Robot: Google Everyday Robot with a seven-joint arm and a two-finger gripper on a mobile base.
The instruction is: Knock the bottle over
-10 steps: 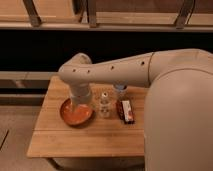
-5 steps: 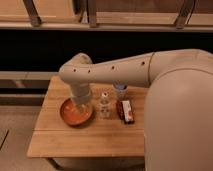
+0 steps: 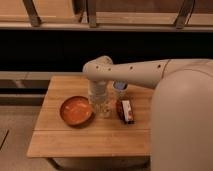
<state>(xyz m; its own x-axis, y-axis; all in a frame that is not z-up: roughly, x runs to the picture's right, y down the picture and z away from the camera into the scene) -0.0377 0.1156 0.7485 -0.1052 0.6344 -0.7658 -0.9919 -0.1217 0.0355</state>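
Note:
The small clear bottle [image 3: 105, 106] with a whitish cap stands upright on the wooden table [image 3: 90, 137], just right of the orange bowl [image 3: 76, 110]. My arm reaches in from the right and bends down over the table. The gripper [image 3: 97, 98] hangs at the end of it, right beside the bottle's upper left and partly overlapping it. I cannot tell whether it touches the bottle.
A clear container with a blue cap [image 3: 120, 88] stands behind the bottle to the right. A dark red snack packet [image 3: 126, 111] lies right of the bottle. My large pale arm covers the table's right side. A dark shelf front runs behind the table.

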